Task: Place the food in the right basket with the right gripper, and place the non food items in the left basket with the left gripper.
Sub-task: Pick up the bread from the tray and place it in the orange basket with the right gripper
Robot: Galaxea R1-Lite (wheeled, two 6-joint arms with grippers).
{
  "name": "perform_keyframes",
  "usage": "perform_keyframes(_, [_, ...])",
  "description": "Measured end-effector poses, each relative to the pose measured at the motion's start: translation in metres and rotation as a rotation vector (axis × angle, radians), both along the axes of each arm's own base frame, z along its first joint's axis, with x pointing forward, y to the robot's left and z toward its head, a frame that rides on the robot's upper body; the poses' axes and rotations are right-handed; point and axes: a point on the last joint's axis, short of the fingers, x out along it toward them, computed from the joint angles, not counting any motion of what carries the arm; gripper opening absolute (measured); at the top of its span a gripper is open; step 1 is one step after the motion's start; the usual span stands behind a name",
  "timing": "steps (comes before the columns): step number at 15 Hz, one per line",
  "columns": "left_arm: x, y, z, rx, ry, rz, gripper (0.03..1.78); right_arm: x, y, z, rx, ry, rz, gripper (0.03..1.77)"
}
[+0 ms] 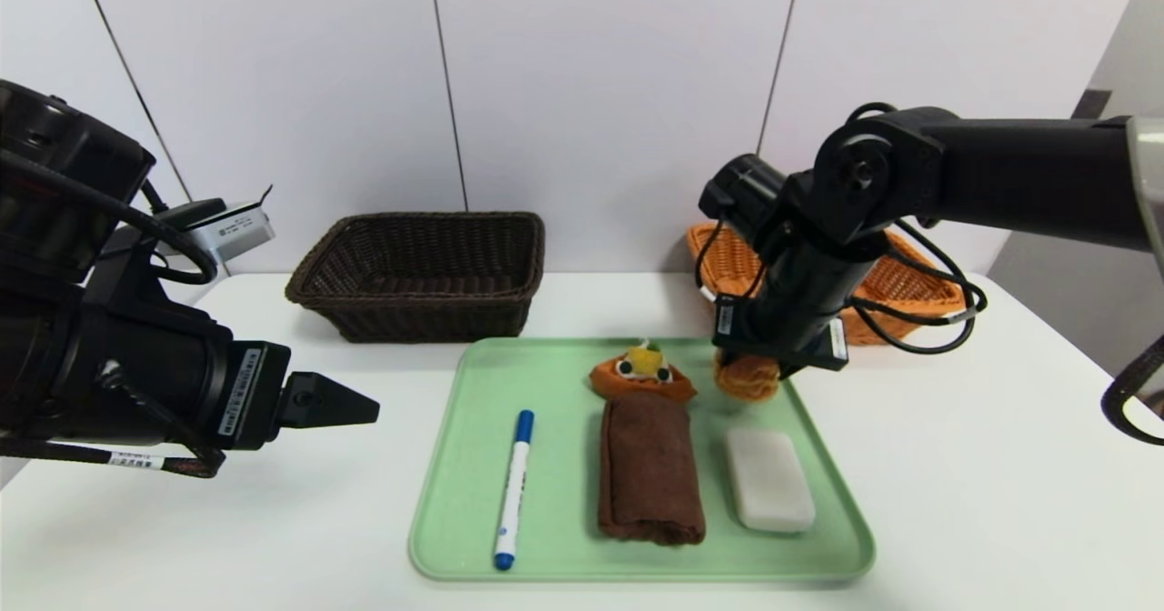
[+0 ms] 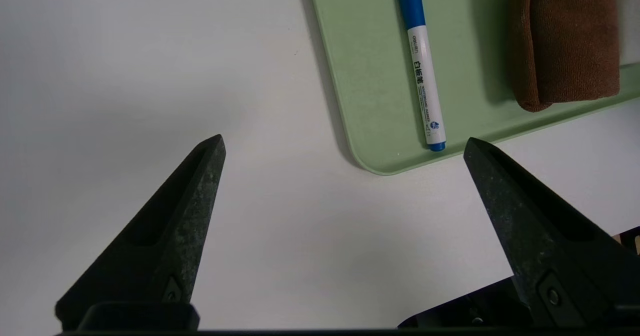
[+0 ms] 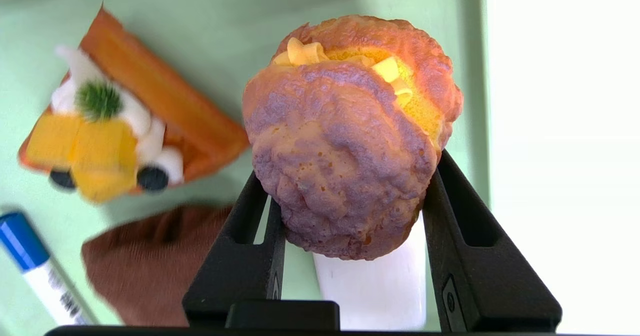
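the right gripper (image 3: 350, 196) clenched the puff bun (image 3: 350, 131) above the green tray (image 1: 455, 538); the left gripper (image 2: 345, 146) hung released beside it

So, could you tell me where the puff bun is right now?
The puff bun is clamped in the right pincer, above the green tray's far right corner, beside the fruit tart.

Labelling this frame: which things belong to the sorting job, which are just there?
Job:
puff bun, held in right gripper
fruit tart
brown towel
white bar
marker
dark basket
orange basket
left gripper, open, idle

Just there:
green tray
white table
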Motion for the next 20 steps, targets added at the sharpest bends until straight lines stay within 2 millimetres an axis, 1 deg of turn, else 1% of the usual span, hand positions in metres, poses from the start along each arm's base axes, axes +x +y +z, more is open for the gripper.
perform_keyframes(4, [-0.004,0.002,0.003,-0.005,-0.015,-0.001,1.69,-0.019,-0.001,0.022,0.082,0.017,0.040,0.78])
perform_keyframes(6, [-0.005,0.002,0.005,-0.013,-0.021,0.003,1.69,-0.034,0.001,0.041,0.165,0.004,0.080,0.78])
perform_keyframes(8, [-0.007,0.002,0.007,-0.018,-0.025,0.005,1.69,-0.050,0.000,0.066,0.223,-0.083,0.120,0.78])
perform_keyframes(10, [-0.008,0.002,0.008,-0.021,-0.034,-0.002,1.69,-0.055,-0.005,0.092,0.248,-0.257,0.130,0.78])
perform_keyframes(11, [-0.009,0.001,0.009,-0.023,-0.038,-0.004,1.69,-0.052,-0.011,0.102,0.225,-0.352,0.108,0.78])
perform_keyframes(12, [-0.009,0.001,0.009,-0.022,-0.040,-0.008,1.69,-0.044,-0.022,0.108,0.198,-0.435,0.066,0.77])
perform_keyframes(14, [-0.010,-0.001,0.010,-0.019,-0.044,-0.021,1.69,-0.026,-0.040,0.112,0.177,-0.517,0.001,0.76])
perform_keyframes(16, [-0.011,-0.002,0.010,-0.021,-0.044,-0.024,1.69,-0.002,-0.059,0.105,0.166,-0.556,-0.070,0.76])
perform_keyframes(17, [-0.011,-0.002,0.010,-0.022,-0.043,-0.025,1.69,0.011,-0.069,0.099,0.164,-0.560,-0.100,0.76])
perform_keyframes(20, [-0.011,-0.004,0.010,-0.025,-0.041,-0.035,1.69,0.044,-0.092,0.072,0.181,-0.515,-0.149,0.76])
